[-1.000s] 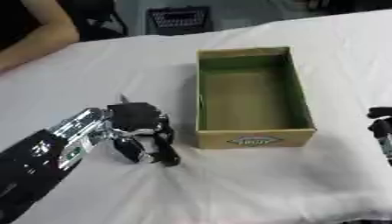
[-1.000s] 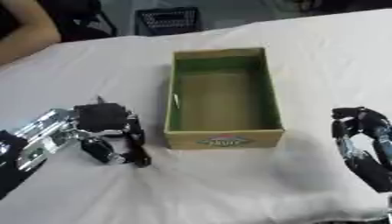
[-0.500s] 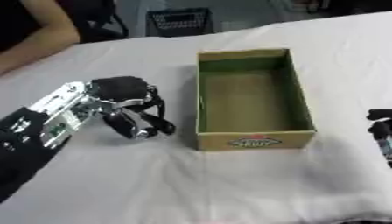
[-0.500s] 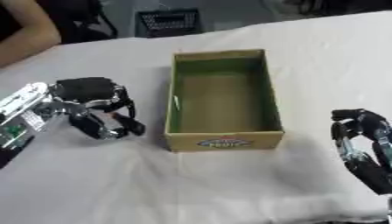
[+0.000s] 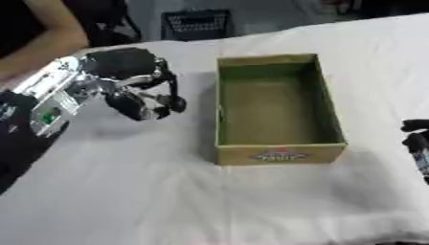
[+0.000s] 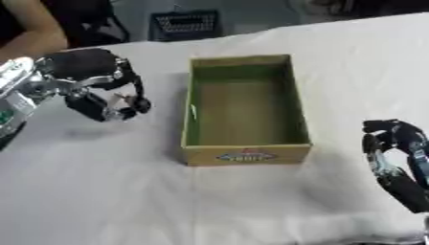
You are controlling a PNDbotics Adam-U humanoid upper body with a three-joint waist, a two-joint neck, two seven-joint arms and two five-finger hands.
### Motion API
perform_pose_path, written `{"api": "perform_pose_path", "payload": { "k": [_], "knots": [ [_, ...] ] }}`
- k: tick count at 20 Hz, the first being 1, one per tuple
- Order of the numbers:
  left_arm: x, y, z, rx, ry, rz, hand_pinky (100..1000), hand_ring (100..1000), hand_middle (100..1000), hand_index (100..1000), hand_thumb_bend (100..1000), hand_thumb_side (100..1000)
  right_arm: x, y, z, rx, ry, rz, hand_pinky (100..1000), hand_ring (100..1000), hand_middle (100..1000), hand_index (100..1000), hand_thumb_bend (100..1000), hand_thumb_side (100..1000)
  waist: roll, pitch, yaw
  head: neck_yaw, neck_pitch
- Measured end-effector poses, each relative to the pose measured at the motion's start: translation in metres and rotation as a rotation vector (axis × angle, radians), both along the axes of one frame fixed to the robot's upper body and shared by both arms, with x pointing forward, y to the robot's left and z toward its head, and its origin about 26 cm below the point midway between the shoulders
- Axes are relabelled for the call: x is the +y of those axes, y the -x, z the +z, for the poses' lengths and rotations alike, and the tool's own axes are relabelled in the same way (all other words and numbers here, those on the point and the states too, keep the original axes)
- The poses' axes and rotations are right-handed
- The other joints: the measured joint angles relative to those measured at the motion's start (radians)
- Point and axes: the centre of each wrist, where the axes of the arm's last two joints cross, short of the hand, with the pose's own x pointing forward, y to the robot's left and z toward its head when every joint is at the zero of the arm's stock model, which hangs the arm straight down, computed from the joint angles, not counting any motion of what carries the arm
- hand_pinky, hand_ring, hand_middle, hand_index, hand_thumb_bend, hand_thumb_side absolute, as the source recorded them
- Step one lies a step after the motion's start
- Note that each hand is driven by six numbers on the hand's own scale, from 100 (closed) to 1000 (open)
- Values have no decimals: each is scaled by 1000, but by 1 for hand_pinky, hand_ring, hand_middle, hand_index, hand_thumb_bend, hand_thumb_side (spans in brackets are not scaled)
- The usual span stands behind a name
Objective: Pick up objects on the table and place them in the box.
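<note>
An open cardboard box [image 5: 281,154] with a green inside and a label on its front wall stands in the middle of the white table; nothing shows inside it. My left hand [image 5: 124,67] hangs above the table just left of the box, its fingers curled closed. Whether they hold anything I cannot make out. My right hand [image 6: 392,158] hangs at the lower right edge, right of the box, fingers up and relaxed, holding nothing.
A white cloth [image 5: 167,191] covers the table. A person's arm [image 5: 59,36] lies at the far left corner. A black basket [image 5: 197,23] stands beyond the far edge.
My left hand stayed closed and moved back and up from the table, beside the box's left wall. The right hand stayed put.
</note>
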Motion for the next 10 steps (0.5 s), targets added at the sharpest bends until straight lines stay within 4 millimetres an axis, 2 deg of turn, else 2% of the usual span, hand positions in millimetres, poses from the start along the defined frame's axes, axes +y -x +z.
{"api": "perform_pose_path", "payload": {
  "k": [10],
  "knots": [
    [24,-13,53,-195,270,165,100,128,174,270,100,208,-2,0,-1,3,-2,-8,510,583,663,783,210,785,-4,-1,5,-8,-9]
  ]
}}
